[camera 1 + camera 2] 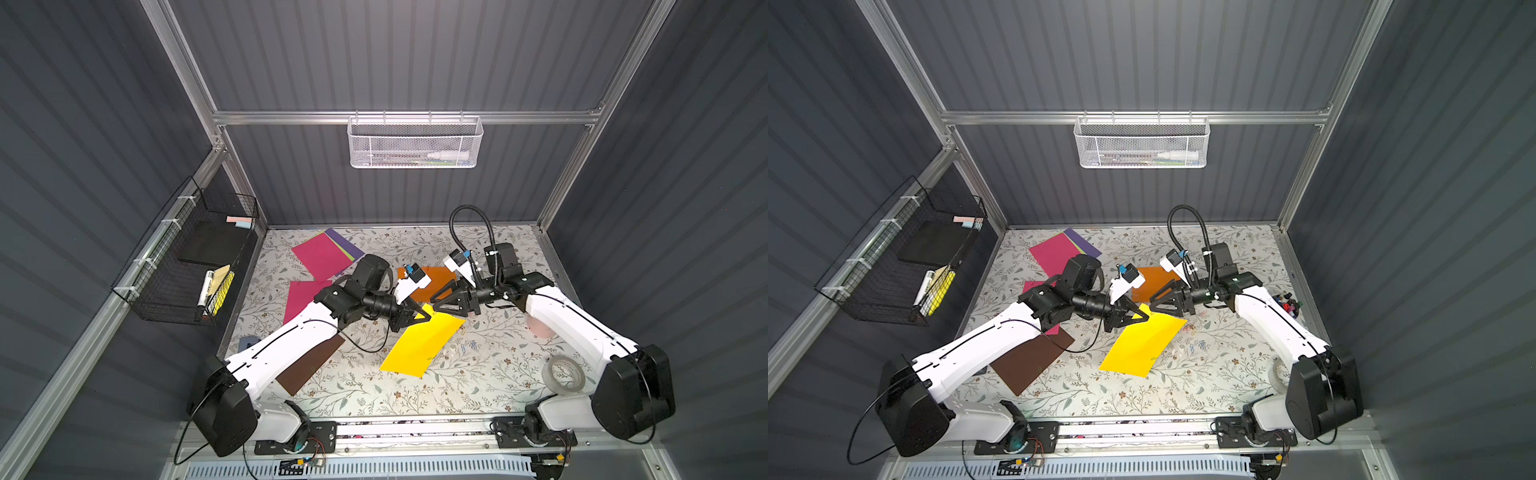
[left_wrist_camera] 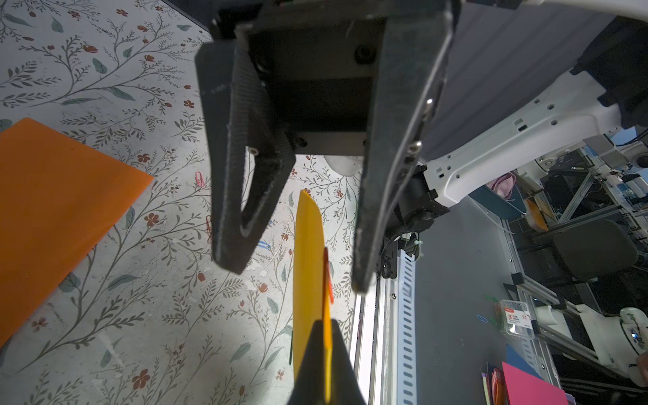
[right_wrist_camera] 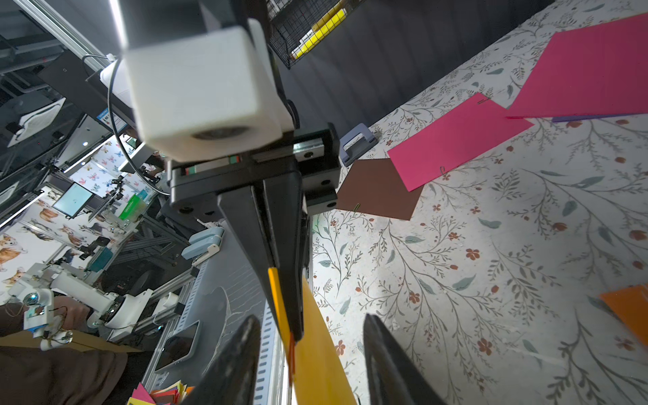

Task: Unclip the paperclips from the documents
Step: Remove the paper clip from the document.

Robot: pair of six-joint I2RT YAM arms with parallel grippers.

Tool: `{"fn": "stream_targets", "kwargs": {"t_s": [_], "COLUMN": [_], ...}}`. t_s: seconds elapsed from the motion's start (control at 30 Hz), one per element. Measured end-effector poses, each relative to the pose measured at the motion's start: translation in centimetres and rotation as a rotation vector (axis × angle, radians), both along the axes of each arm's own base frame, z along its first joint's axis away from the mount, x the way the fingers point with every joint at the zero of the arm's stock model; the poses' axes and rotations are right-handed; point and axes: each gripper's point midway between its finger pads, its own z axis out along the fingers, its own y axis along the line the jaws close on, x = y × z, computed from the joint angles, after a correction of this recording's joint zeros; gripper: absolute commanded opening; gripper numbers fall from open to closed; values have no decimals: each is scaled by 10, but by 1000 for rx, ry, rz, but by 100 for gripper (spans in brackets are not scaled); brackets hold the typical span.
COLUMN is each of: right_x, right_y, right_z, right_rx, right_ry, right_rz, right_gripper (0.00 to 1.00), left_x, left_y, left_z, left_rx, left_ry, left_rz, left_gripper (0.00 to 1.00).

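Watching from beside the table, I see the left gripper clamped tight on 1 corner of the yellow sheet, holding that corner up. An orange paperclip sits on the sheet's edge just beyond those fingertips. The right gripper faces it, its 2 fingers spread apart with the clipped edge between them, neither touching. Loose paperclips lie on the table beside the sheet.

A tape roll lies on the floral tabletop; a white mesh basket hangs behind.
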Motion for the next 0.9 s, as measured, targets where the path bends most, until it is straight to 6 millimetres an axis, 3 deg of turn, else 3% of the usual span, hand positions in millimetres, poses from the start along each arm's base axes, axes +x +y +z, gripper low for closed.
{"fn": "stream_targets", "kwargs": {"t_s": [0.13, 0.4, 0.6, 0.9], "right_x": [-1, -1, -1, -3], "right_y": [-2, -4, -5, -5], "right_z": [-2, 1, 2, 2], "right_rx": [-2, 4, 8, 13], "right_ry": [15, 14, 15, 29], "right_rz": [3, -2, -3, 1], "right_gripper": [30, 25, 8, 0], "left_x": [1, 2, 3, 5], "left_y": [2, 4, 5, 9], "left_z": [2, 2, 2, -3], "left_rx": [-4, -3, -5, 4], "left_ry": [-4, 2, 4, 7], "left_rz": [5, 8, 11, 15], "left_gripper": [0, 0, 0, 0]}}
